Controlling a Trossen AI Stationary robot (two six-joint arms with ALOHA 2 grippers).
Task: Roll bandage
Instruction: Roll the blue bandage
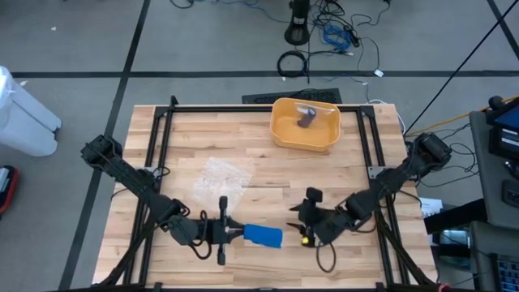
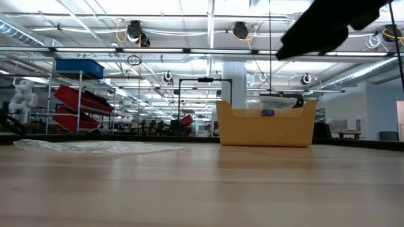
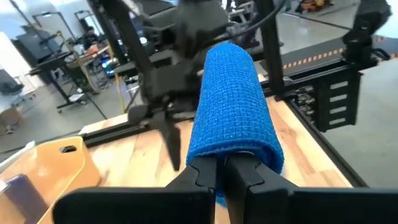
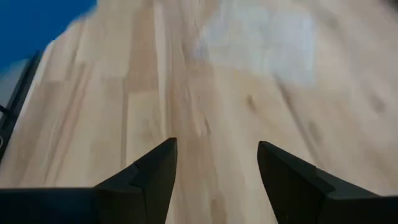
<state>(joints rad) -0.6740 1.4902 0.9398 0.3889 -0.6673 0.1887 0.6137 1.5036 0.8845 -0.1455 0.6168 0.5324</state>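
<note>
A blue bandage roll (image 1: 263,236) sticks out near the table's front edge, and my left gripper (image 1: 233,234) is shut on its left end. In the left wrist view the roll (image 3: 233,99) reaches away from my shut fingers (image 3: 225,169). My right gripper (image 1: 297,212) hovers just right of the roll, open, with nothing between its fingers (image 4: 214,162). It points over bare wood. The roll shows as a blue patch (image 4: 34,25) at the edge of the right wrist view. My left gripper pinches the roll's near end at its lower edge (image 3: 235,153) between its two fingers. The fingers come roughly level from the table's left and lie along the roll. The roll juts out toward the table's right, about level, and looks clear of the wood.
A yellow bin (image 1: 280,130) with a dark object (image 1: 306,119) inside stands at the far middle of the table. A clear plastic wrapper (image 1: 220,172) lies flat left of centre. Black frame rails (image 1: 158,154) run along both sides.
</note>
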